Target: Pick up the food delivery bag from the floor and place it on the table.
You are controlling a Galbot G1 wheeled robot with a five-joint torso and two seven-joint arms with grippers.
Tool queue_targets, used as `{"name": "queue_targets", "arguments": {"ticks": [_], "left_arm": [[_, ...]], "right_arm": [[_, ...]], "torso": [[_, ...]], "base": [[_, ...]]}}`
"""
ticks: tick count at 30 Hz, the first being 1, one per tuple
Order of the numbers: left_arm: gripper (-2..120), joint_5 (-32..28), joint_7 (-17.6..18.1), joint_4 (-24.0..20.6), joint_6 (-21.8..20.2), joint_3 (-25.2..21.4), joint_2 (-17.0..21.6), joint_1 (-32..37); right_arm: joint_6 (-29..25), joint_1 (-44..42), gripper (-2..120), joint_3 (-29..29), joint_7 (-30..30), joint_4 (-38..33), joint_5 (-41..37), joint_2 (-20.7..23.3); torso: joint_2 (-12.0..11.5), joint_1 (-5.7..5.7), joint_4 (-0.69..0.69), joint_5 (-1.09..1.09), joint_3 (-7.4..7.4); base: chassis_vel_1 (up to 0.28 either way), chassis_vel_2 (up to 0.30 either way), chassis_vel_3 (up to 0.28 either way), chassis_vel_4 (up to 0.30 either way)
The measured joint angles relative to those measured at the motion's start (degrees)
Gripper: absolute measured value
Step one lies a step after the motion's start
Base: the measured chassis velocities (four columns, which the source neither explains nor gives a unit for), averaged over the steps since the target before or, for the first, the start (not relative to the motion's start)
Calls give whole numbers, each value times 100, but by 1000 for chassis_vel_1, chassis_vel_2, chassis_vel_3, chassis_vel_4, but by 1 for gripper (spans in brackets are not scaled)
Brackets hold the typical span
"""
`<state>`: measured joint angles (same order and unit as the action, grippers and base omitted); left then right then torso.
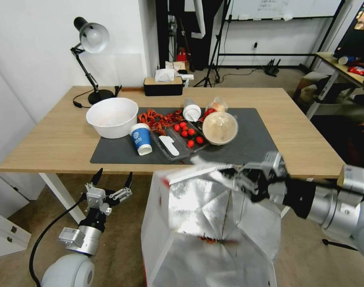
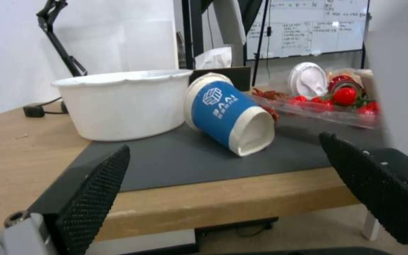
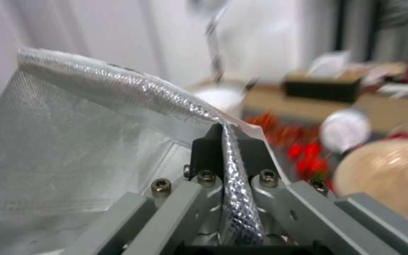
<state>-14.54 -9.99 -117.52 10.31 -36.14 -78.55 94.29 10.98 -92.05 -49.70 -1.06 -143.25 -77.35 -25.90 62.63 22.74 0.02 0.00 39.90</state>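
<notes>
Your right gripper (image 3: 224, 141) pinches the foil rim of the food delivery bag (image 1: 205, 223), held at the table (image 1: 50, 135)'s near edge. Your left gripper (image 1: 113, 179) hangs wide open below that edge.

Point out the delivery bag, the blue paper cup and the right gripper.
food delivery bag (image 1: 197, 207), head view, on its silver foil lining.
blue paper cup (image 2: 223, 106), left wrist view, on its blue side wall.
right gripper (image 3: 225, 141), right wrist view, at the fingertips clamped on the bag's rim.
</notes>
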Motion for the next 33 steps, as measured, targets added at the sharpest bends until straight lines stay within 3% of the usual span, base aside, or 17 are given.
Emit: {"name": "queue_targets", "arguments": {"ticks": [2, 4, 6, 8, 10, 12, 14, 22, 33], "left_arm": [[100, 22, 11, 17, -7, 19, -1, -2], [100, 30, 12, 22, -12, 30, -1, -4], [100, 59, 22, 22, -25, 82, 0, -10], [100, 66, 23, 22, -28, 96, 0, -12], [100, 99, 30, 25, -41, 158, 10, -28], [100, 105, 30, 29, -42, 171, 14, -31], [100, 140, 37, 39, -45, 256, 19, -45], [100, 148, 42, 58, -41, 250, 36, -35], [100, 168, 43, 71, -52, 289, 41, -65]], "right_arm": [[-347, 327, 0, -90, 727, 0, -429, -225], [-421, 417, 0, -132, 981, 0, -489, -320], [-577, 525, 0, -326, 1619, 0, -526, -594], [-597, 536, 0, -377, 1781, 0, -524, -653], [-697, 641, 0, -552, 2442, 0, -442, -866], [-708, 698, 0, -563, 2570, 1, -432, -895], [-512, 1409, 0, -528, 3227, 370, -668, -1108], [-183, 2349, 0, -335, 3828, 1063, -994, -1594], [19, 2202, 0, -269, 3693, 1764, -759, -2002]], "torso": [[-8, -4, 0, -1, -5], [-11, -5, 1, -1, -6], [-17, -8, 0, 1, -9], [-18, -9, 0, 0, -10], [-24, -12, -2, 0, -14], [-25, -13, -1, 0, -14], [-33, -15, 0, 1, -18], [-41, -20, 1, -1, -22], [-47, -22, -1, 0, -26]], "base": [[0, 0, 0, 0], [0, 0, 0, 0], [0, 0, 0, 0], [0, 0, 0, 0], [0, 0, 0, 0], [0, 0, 0, 0], [0, 0, 0, 0], [0, 0, 0, 0], [0, 0, 0, 0]]}}
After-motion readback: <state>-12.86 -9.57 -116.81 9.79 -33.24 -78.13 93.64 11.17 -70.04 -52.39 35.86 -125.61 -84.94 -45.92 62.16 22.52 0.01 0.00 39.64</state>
